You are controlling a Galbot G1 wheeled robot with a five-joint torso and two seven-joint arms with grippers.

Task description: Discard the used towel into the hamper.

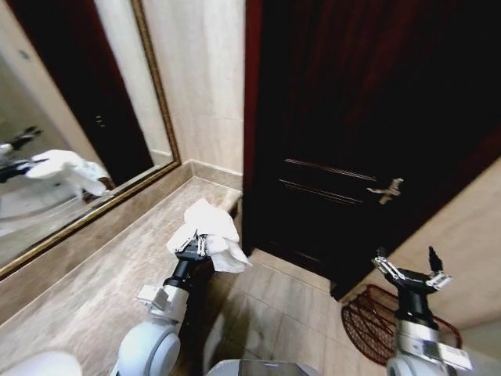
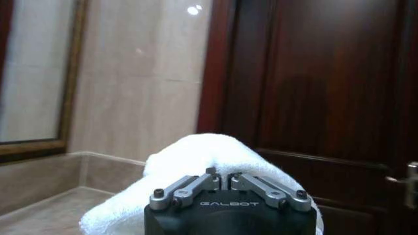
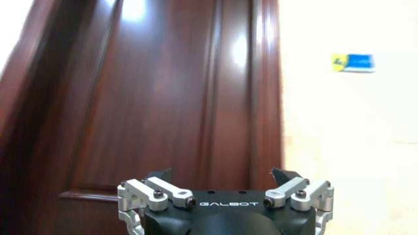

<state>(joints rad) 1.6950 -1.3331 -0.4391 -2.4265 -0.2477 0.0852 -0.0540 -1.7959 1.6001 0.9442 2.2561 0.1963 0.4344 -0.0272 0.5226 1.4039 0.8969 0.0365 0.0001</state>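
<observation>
A crumpled white towel [image 1: 210,231] hangs in the air over the edge of the stone counter, with my left gripper [image 1: 194,247] shut on it. In the left wrist view the towel [image 2: 202,161] bulges out past the closed fingers [image 2: 196,186]. The reddish-brown wire hamper [image 1: 368,321] stands on the tiled floor at the lower right, partly behind my right arm. My right gripper [image 1: 409,266] is held up above the hamper, open and holding nothing; in its own wrist view the right gripper [image 3: 222,178] faces the dark door.
A dark wooden door [image 1: 368,125] with a metal handle [image 1: 389,189] fills the wall ahead. The stone counter [image 1: 102,266] runs along the left under a gold-framed mirror [image 1: 70,117]. Tiled floor [image 1: 274,305] lies between the counter and the hamper.
</observation>
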